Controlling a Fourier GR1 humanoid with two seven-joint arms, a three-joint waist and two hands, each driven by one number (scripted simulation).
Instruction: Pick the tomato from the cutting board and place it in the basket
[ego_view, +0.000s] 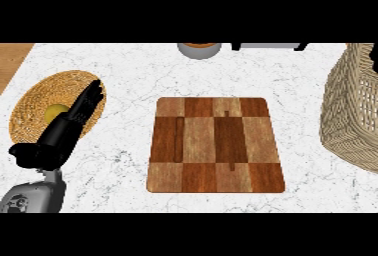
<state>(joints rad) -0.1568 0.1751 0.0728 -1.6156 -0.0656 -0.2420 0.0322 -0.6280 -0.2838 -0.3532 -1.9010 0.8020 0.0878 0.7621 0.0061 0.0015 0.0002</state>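
The left hand (74, 117) shows at the view's left, its grey forearm (33, 195) rising from the lower edge. Its black fingers (90, 97) are stretched out nearly straight and close together, pointing up and to the right over a round woven mat (37, 100). They hold nothing. A small yellowish round thing (55, 112) lies on the mat just beside the fingers, partly hidden by the hand; whether they touch it I cannot tell. The right hand shows only as a bit of black at the right edge.

The wooden cutting board (215, 145), a patchwork of light and dark squares, lies in the middle of the white marble counter (133, 65), with nothing on top of it. No tomato is visible on the board or elsewhere. The wicker basket (354, 110) stands at the right edge, well apart from the left hand, and only part of its inside can be seen from here. At the top edge a grey round vessel (199, 50) with an orange-brown inside is partly cut off.
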